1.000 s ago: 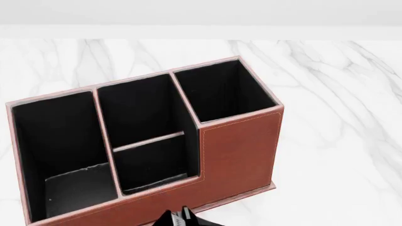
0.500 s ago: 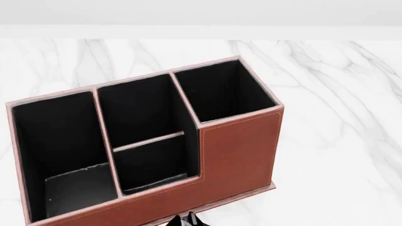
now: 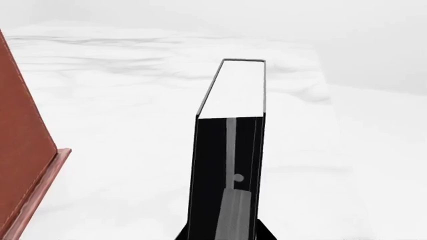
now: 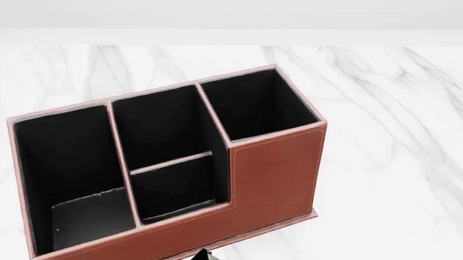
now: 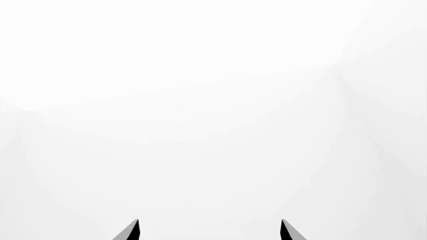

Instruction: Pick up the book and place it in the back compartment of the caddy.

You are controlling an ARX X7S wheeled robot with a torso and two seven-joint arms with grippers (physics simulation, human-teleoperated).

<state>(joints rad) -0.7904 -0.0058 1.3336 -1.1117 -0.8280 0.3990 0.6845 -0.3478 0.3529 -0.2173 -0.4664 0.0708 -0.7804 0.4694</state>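
Dropped nearly out of head view: book [image 3: 230, 150] in left tool | right tool [image 5: 209, 230] apart | no writing

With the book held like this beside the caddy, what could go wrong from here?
1. The book stands far out of the left gripper, gripped only at its near end, so it may tilt or slip.
2. The caddy sits close beside it; lifting could knock the outer wall.
3. The back compartment is narrow; the book may catch the thin divider.

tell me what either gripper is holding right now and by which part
The left gripper holds the book by its lower end, covers pinched between the fingers. The right gripper is open and holds nothing.
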